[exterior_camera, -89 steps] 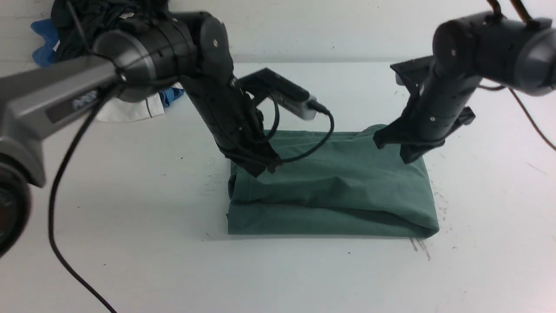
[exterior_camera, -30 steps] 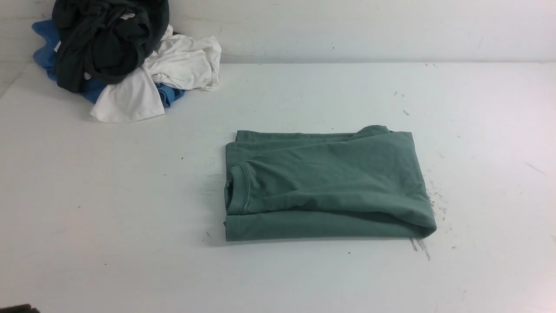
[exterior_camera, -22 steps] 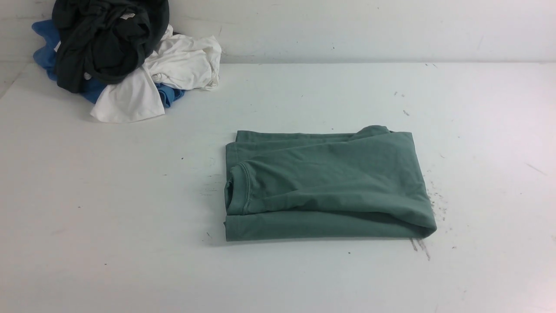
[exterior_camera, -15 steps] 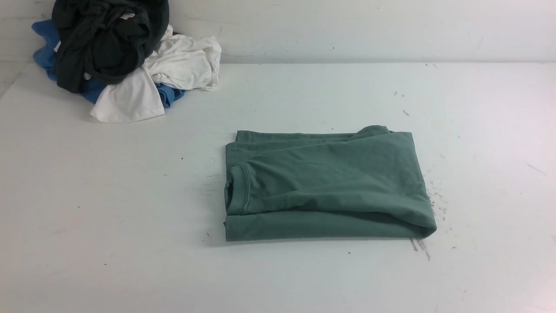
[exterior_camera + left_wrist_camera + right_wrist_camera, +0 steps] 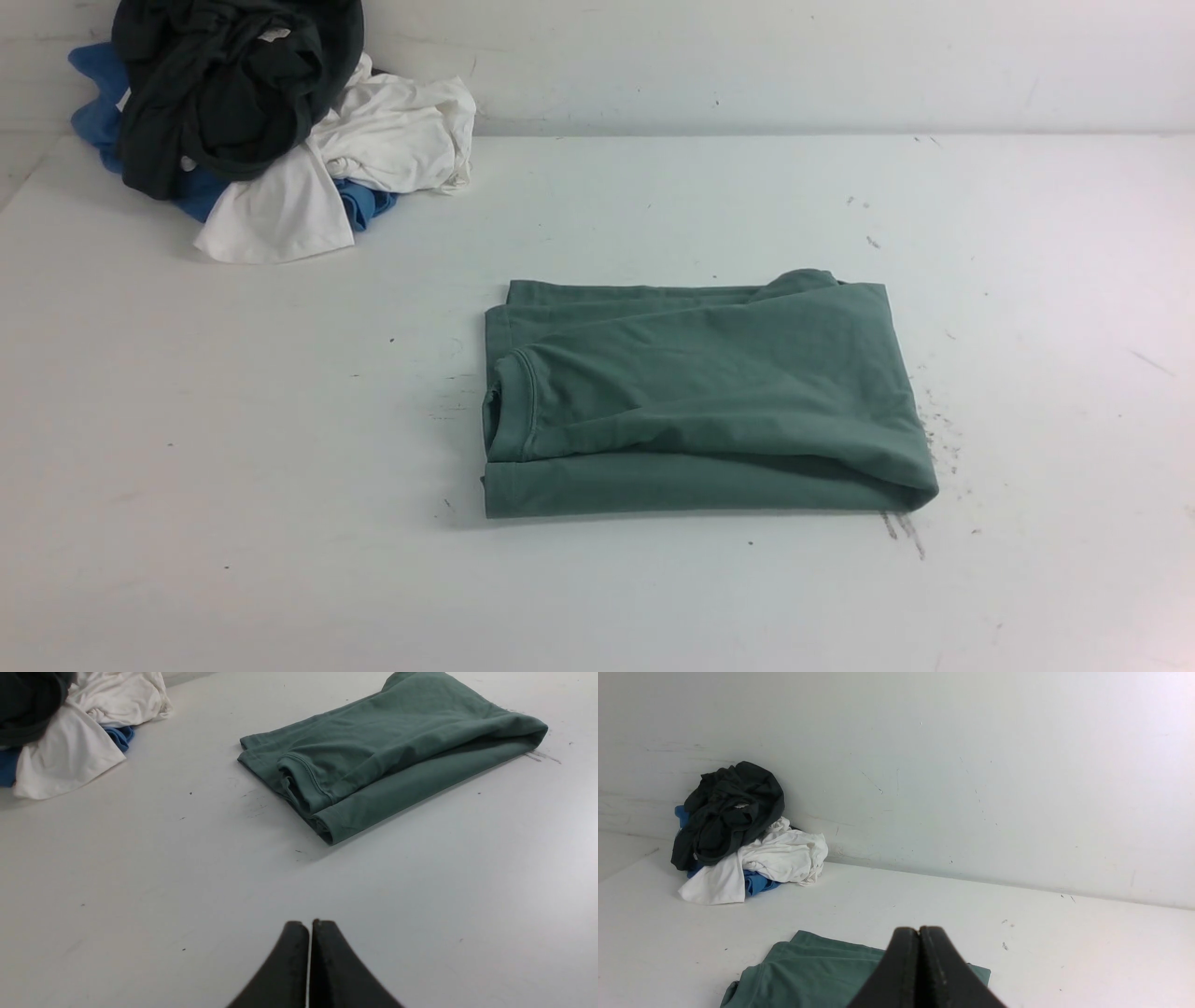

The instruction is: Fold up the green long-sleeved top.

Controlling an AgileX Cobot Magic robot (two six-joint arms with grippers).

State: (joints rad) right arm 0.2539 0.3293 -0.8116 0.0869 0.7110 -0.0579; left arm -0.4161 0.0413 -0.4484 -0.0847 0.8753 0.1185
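Observation:
The green long-sleeved top [image 5: 700, 401] lies folded into a compact rectangle in the middle of the white table, its ribbed neck at the left edge. Neither arm shows in the front view. In the left wrist view my left gripper [image 5: 309, 924] is shut and empty, hovering over bare table short of the green long-sleeved top [image 5: 383, 746]. My right gripper [image 5: 919, 929] is shut and empty too, raised above the green long-sleeved top [image 5: 808, 975], whose near part its fingers hide.
A heap of black, white and blue garments [image 5: 252, 121] sits at the far left corner against the wall; the right wrist view shows the heap [image 5: 738, 830] too. The white table [image 5: 233, 448] has scuff marks to the right of the top.
Three seconds ago both arms stood over the top with their grippers at its upper layer. They have withdrawn out of the front view. The top has lain still for the last second.

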